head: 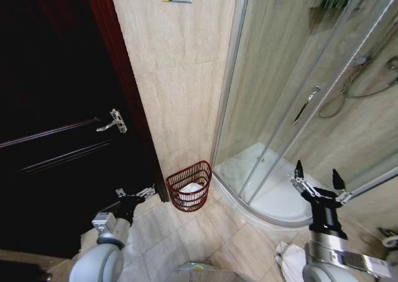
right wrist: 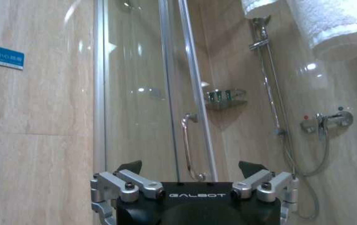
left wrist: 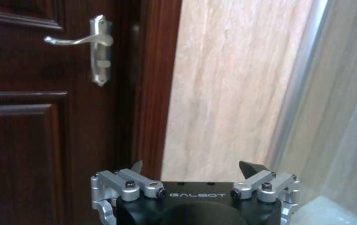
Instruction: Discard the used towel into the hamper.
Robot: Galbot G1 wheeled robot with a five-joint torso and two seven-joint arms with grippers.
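The hamper (head: 189, 187), a small reddish-brown openwork basket, stands on the floor tiles against the beige wall, between the door frame and the shower enclosure. Something white, a towel (head: 191, 190) by the look of it, lies inside it. My left gripper (head: 134, 193) hangs open and holds nothing, a little left of the hamper, in front of the dark door. In the left wrist view the left gripper (left wrist: 195, 168) faces the door frame and wall. My right gripper (head: 317, 173) is open with nothing in it, in front of the shower glass. The right gripper (right wrist: 192, 168) points at the shower door.
A dark wooden door (head: 56, 139) with a metal lever handle (head: 114, 122) is on the left. The curved glass shower enclosure (head: 292, 108) and its white tray (head: 273, 195) are on the right. A white cloth (head: 289, 257) lies on the floor by my right arm. White towels (right wrist: 328, 23) hang high up.
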